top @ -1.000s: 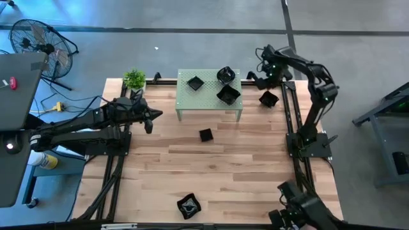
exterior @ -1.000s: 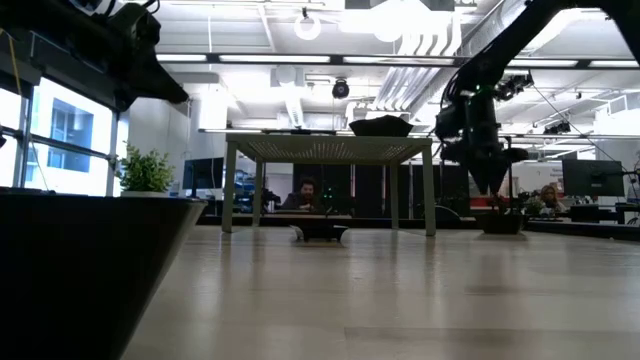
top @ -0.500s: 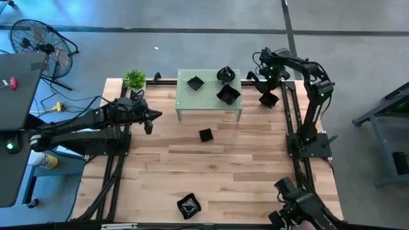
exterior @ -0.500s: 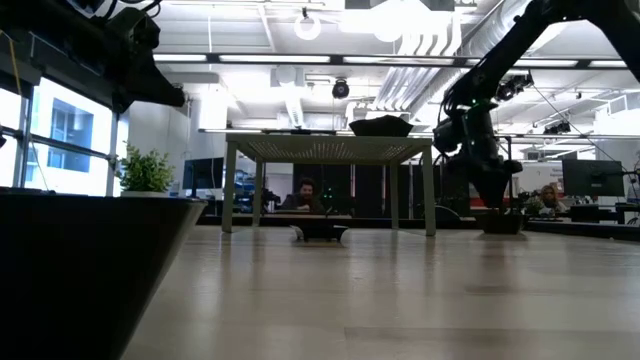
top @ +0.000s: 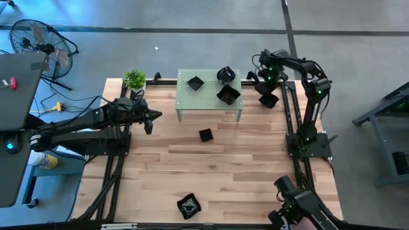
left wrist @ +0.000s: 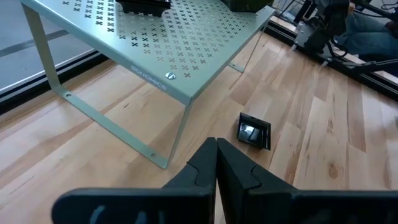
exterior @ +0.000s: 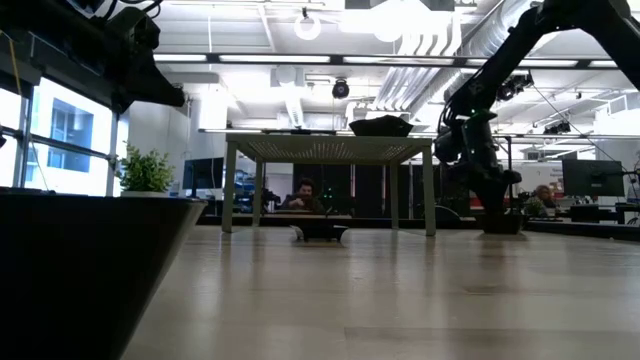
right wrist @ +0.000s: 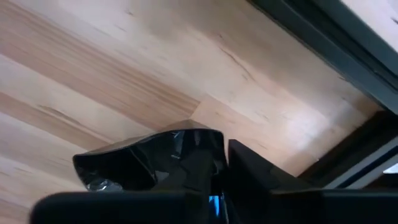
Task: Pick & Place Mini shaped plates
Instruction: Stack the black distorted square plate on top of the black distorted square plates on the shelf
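Several glossy black mini shaped plates are in view. Three rest on the green perforated stand [top: 209, 102]: a square one [top: 195, 82], a rounded one [top: 225, 75] and another [top: 228, 95]. A square plate [top: 205, 135] lies on the wood below the stand, and a wavy one [top: 188, 204] lies near the front edge. My right gripper [top: 268, 94] points down at the far right, part open around the rim of a further plate [right wrist: 137, 165]. My left gripper [top: 151, 119] hangs shut over the table's left side, touching nothing. My right gripper has the plate's raised rim at one corner [right wrist: 208, 138] between its two fingers, one finger [right wrist: 198, 171] over the plate's hollow and the other [right wrist: 255, 171] outside it. The fingers come from above, pointing down. The plate seems to rest on the wood.
A potted plant [top: 134, 79] stands at the far left corner. A dark rail [right wrist: 323, 37] runs along the table's edge close beside the plate at the far right. Open wood lies between the stand and the front edge.
My right gripper has sunk toward the table at the far right, rolling a little, and has come down onto the plate there. The plate lies where it was.
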